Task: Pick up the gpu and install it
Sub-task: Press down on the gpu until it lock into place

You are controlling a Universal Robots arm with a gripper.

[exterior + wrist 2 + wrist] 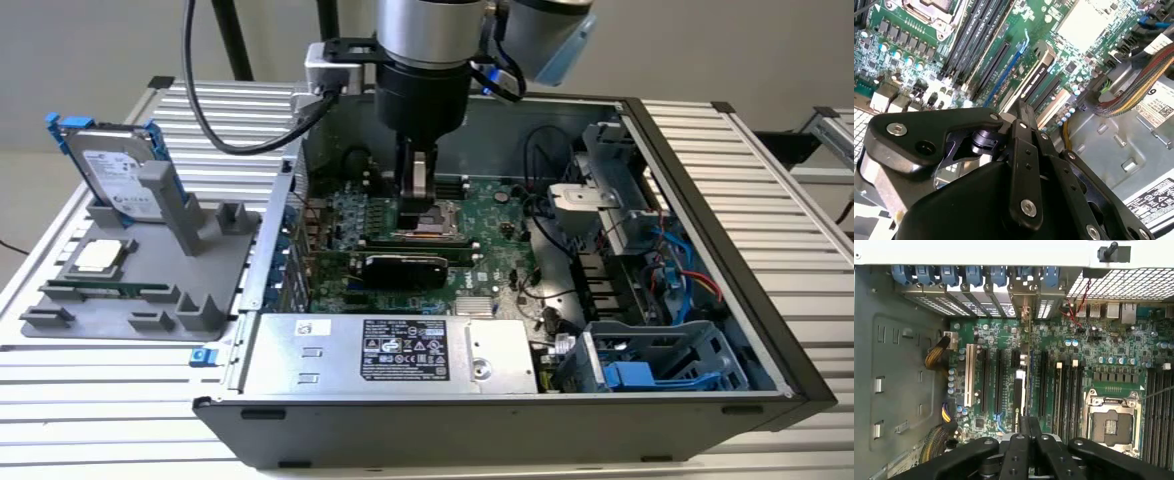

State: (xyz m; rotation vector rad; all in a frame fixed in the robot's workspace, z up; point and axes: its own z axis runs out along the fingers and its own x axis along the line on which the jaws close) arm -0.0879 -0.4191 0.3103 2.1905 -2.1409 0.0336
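Your black pincer is hovering inside the open grey computer case, fingers pressed together, gripping nothing. The gpu, a small flat card with black shroud, is sitting upright in a slot on the green motherboard; in the first wrist view the linkage is hiding its lower end.

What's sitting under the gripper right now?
Under the gripper stands the gpu, edge-up among the motherboard's expansion slots. Its lower edge and the slot beneath are hidden by the linkage.
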